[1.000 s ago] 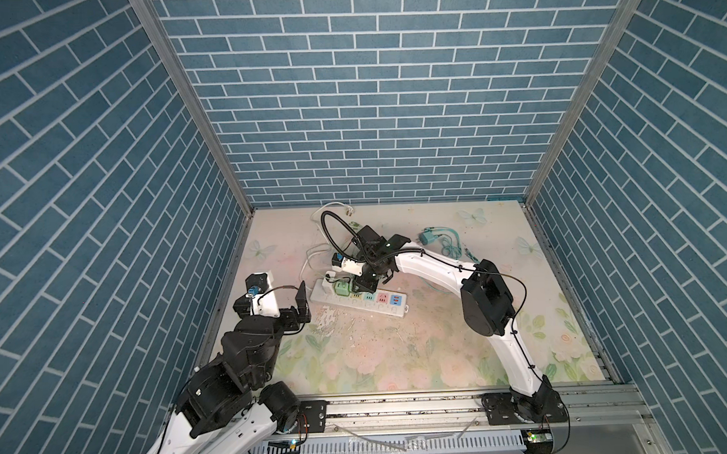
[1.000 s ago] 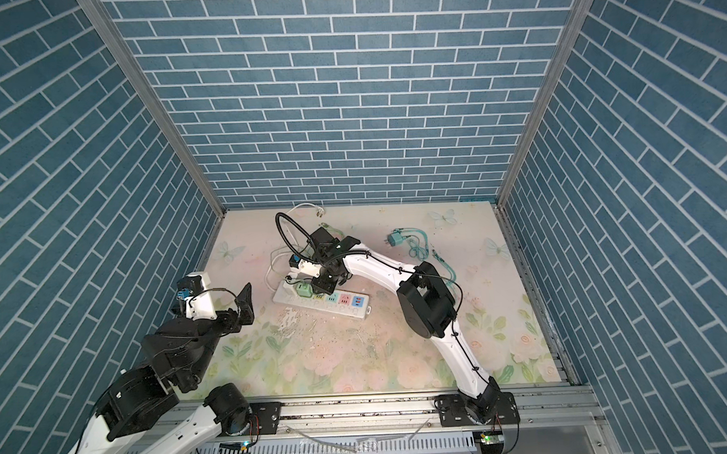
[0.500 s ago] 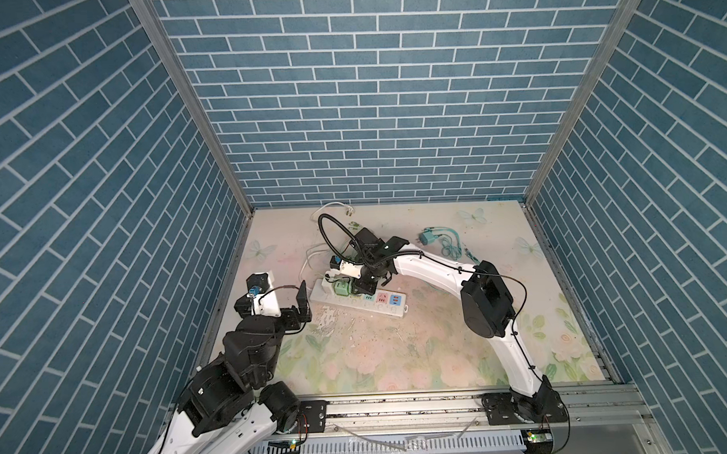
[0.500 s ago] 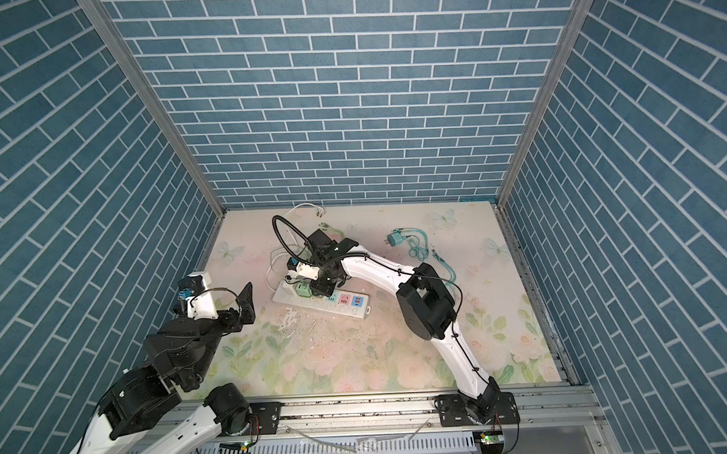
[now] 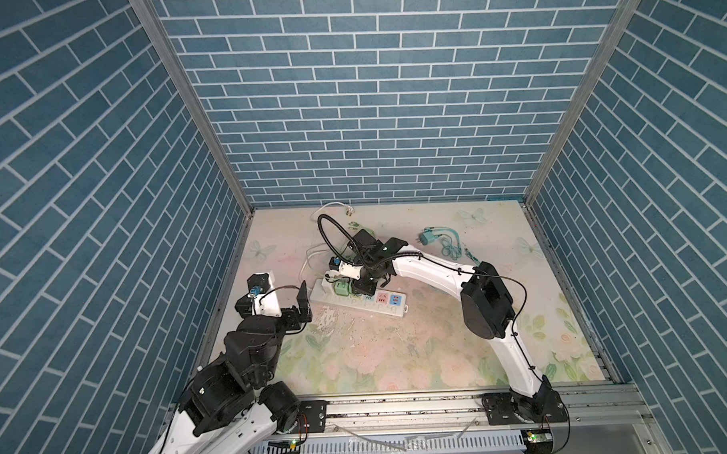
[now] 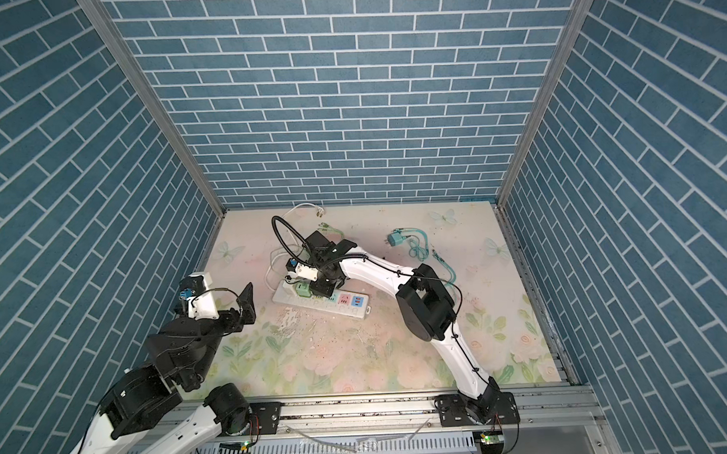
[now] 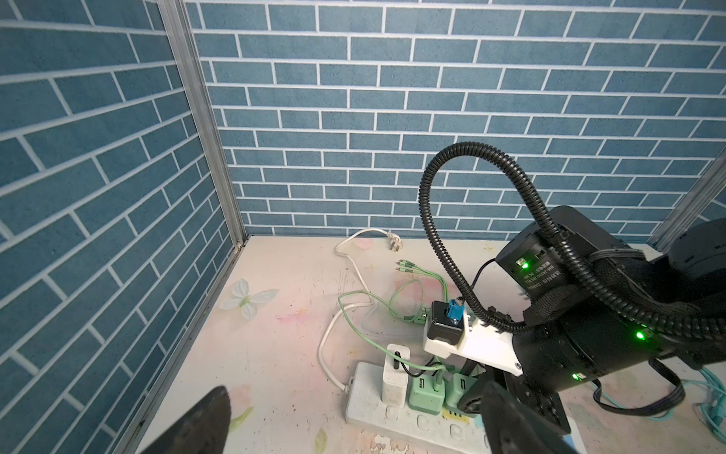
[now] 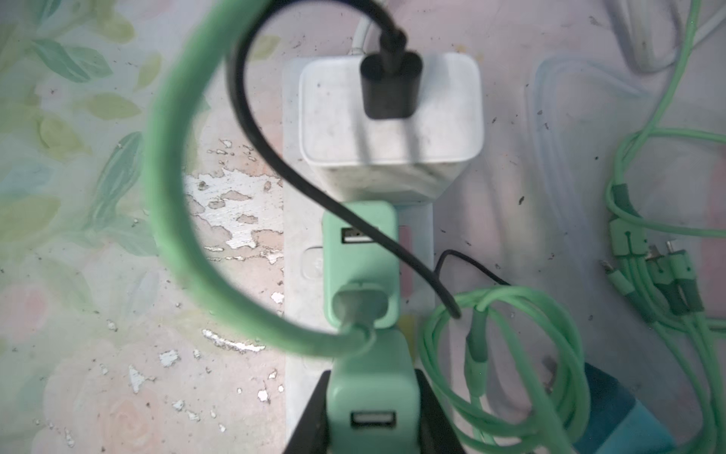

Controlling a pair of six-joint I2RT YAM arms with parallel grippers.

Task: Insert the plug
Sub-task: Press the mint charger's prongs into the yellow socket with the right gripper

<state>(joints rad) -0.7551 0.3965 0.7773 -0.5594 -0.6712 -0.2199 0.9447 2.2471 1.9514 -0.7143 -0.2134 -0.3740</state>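
Jaws of the right gripper (image 8: 371,379) are pinched narrow on the two flat sides of the green plug (image 8: 369,416). Those of the left gripper (image 7: 355,397) stand wide with nothing between them, near the cabled end of the strip and apart from it. I judge that arm parked clear and too high to steady the strip.

Across the flowered table (image 5: 420,359) the white power strip (image 5: 356,303) lies flat and slantwise with its sockets facing up, which is why the right arm comes down from above. Three blocks stand on it in a row: a white charger (image 8: 389,125) with a black lead (image 8: 251,129), a green charger (image 8: 359,255) trailing a looped green cable (image 8: 173,196), then the held plug just beside that.

Its long axis is upright, square to the strip's face, with the USB port up toward the wrist camera and the prongs hidden below. A side grip lets a push run straight along them. Its top looks about level with its neighbour, so probably home or nearly; full seating cannot be told
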